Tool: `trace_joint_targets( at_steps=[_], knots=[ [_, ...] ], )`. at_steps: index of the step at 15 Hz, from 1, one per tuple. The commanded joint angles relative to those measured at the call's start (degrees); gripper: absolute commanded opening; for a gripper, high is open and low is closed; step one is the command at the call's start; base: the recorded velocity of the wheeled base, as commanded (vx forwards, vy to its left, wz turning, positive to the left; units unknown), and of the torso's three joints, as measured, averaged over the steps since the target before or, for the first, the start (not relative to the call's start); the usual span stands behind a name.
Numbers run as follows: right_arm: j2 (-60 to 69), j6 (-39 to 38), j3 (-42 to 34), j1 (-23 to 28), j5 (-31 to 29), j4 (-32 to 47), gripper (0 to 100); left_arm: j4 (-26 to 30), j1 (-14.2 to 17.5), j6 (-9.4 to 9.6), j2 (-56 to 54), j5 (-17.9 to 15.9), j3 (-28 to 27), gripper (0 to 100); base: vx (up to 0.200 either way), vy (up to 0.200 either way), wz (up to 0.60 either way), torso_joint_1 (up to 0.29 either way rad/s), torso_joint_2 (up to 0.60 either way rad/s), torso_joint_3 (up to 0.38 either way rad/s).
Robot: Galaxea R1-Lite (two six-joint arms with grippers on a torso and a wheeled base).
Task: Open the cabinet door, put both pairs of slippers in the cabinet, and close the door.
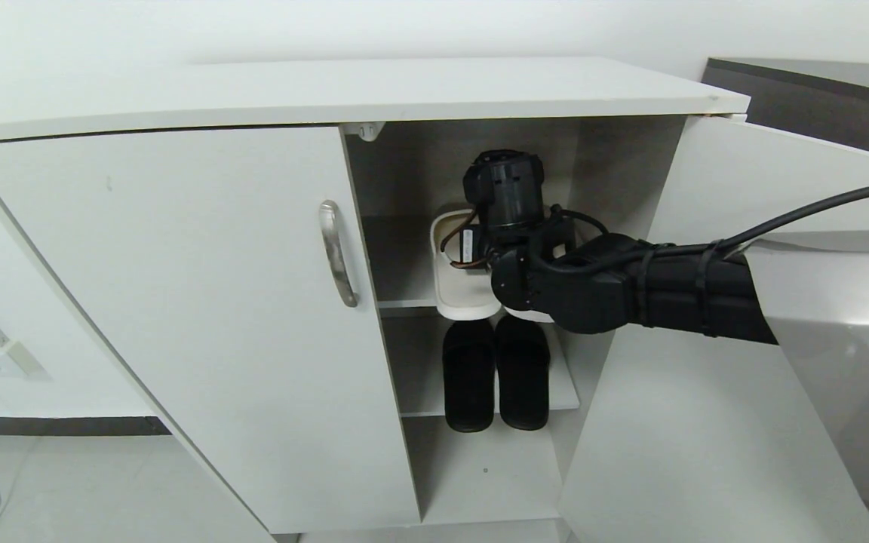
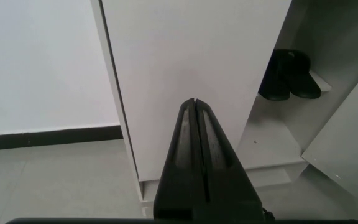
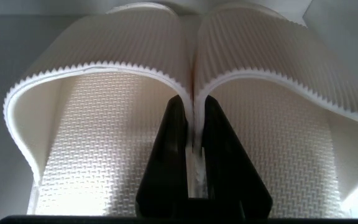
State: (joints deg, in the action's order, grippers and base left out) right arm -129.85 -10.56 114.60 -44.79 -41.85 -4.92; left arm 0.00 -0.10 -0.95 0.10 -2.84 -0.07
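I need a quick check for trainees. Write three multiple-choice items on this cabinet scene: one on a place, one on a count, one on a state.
1. Where in the cabinet do the black slippers lie? A) at the very top B) on the shelf below the white slippers C) at the very bottom
2. How many pairs are inside? A) one B) two C) three
3. The right door is: A) open B) shut C) missing
Answers: 1 B, they sit one level under the white pair. 2 B, one black, one white. 3 A, it stands swung out.
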Motion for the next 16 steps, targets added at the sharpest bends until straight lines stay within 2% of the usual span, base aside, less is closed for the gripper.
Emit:
trace_joint_targets(
  at_steps=[1, 10, 11, 16],
  knots=[
    [0.5, -0.1, 0.0, 0.0, 0.0, -0.1, 0, 0.0, 0.0, -0.02, 0.0, 0.0, 0.0, 0, 0.0, 0.0, 0.0, 0.0, 0.0, 0.0],
    [-0.9, -0.5, 0.0, 0.2, 0.0, 0.4, 0, 0.0, 0.0, -0.02, 0.0, 0.0, 0.0, 0, 0.0, 0.0, 0.0, 0.0, 0.0, 0.0],
    [-1.0, -0.5, 0.0, 0.2, 0.0, 0.4, 100, 0.0, 0.0, -0.02, 0.0, 0.0, 0.0, 0, 0.0, 0.0, 0.0, 0.0, 0.0, 0.0],
    [1.2, -0.6, 0.0, -1.3, -0.2, 2.3, 100, 0.0, 0.0, -0.02, 0.0, 0.0, 0.0, 0, 0.0, 0.0, 0.0, 0.0, 0.0, 0.0]
  ],
)
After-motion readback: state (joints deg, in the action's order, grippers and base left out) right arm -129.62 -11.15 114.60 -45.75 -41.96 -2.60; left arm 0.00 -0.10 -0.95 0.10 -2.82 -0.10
